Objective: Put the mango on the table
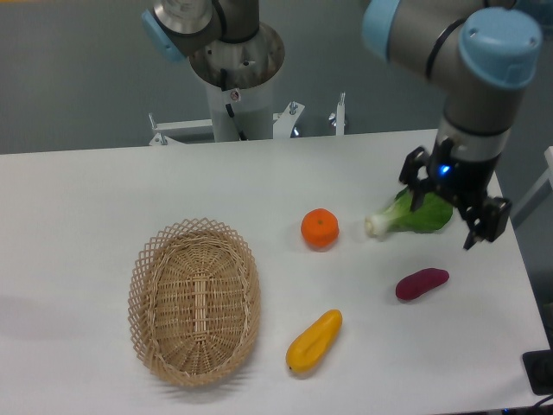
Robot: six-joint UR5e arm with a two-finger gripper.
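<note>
Right, table (104, 181) first: white top, everything on it sits to the left of or below my jaws. The arm (467, 52) enters from the top right and hangs the gripper (454, 201) over the far right side, jaws apart with nothing between them, fingers pointing down.

Basket (194, 298) lies well off to the left of the jaws and nearer the camera, oval and holding nothing I can see. Directly under and just left of the jaws is a leafy green (413, 214), stalk end pointing away from them toward the orange (320, 229); the gripper partly hides the leaf, and I can't tell whether a finger touches it.

Mango (314, 341) rests on the table, well apart from the jaws, down and to their left, lying flat on its long side between basket and sweet potato (422, 284). I judge it lies that way because the long curved side is its stable side. The sweet potato is just below the jaws.

My read: the mango is on the table, free of the gripper, so the placing looks done.
</note>
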